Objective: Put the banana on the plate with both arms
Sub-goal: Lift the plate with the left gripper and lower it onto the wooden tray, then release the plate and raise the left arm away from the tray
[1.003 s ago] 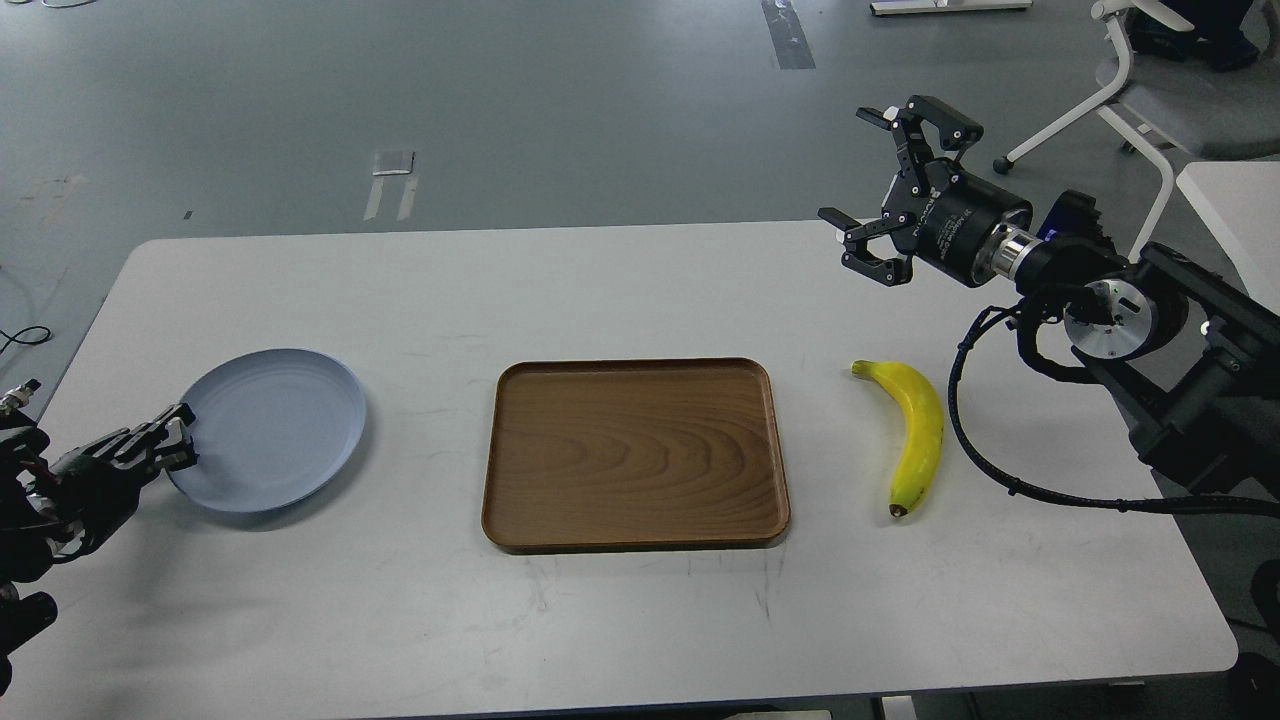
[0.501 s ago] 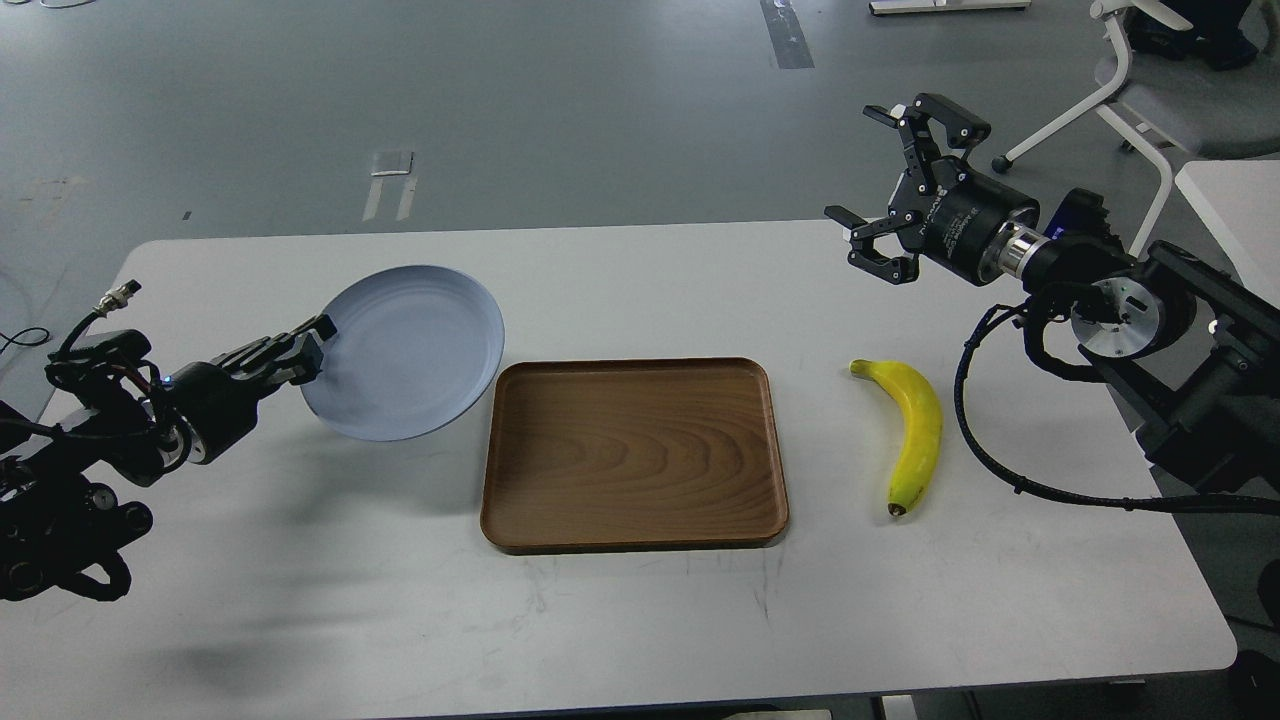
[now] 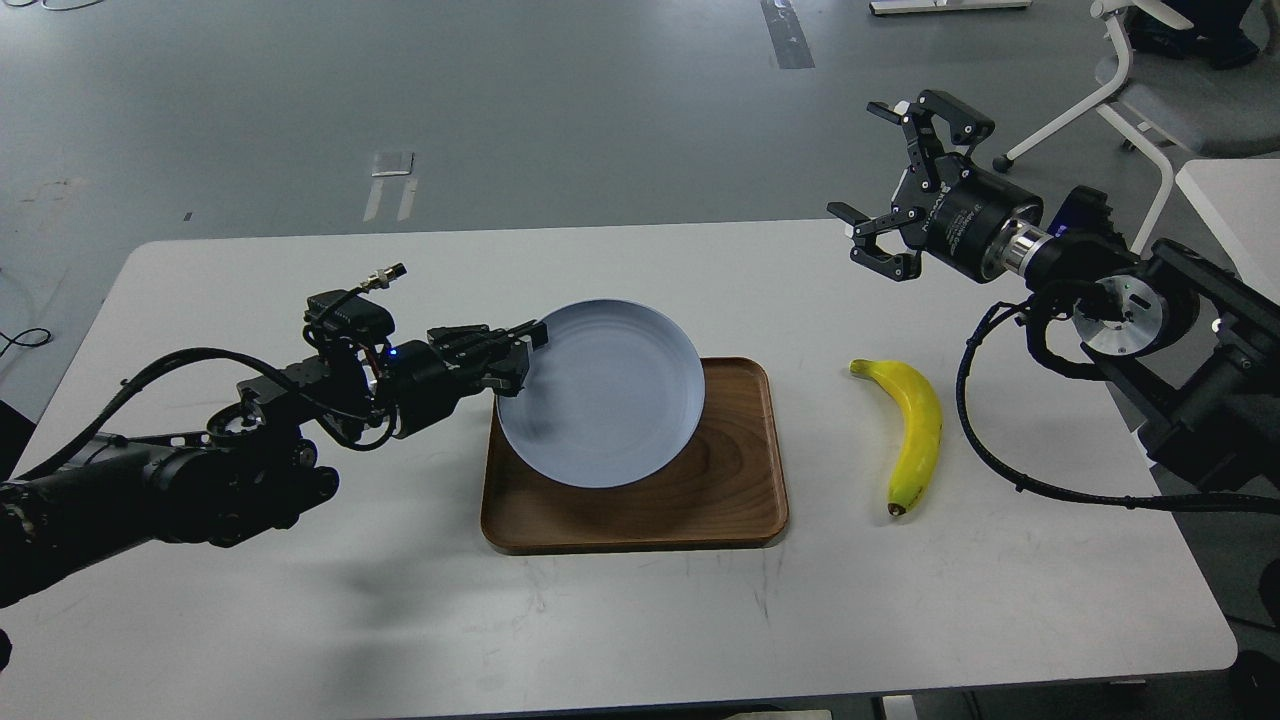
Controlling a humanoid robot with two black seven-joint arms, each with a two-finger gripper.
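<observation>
My left gripper (image 3: 520, 352) is shut on the left rim of the pale blue-grey plate (image 3: 605, 390) and holds it lifted above the brown wooden tray (image 3: 730, 500). The yellow banana (image 3: 915, 430) lies on the white table to the right of the tray, stem end far, dark tip near. My right gripper (image 3: 880, 175) is open and empty, raised above the table's far right edge, beyond the banana.
The white table (image 3: 300, 620) carries the tray at its middle. A white chair (image 3: 1150, 90) stands on the grey floor at the back right. A second white table edge (image 3: 1230, 200) shows at the far right.
My left arm has lifted the plate off the left side of the table and carried it right, over the tray. The right gripper has stayed almost still. The banana has not moved.
</observation>
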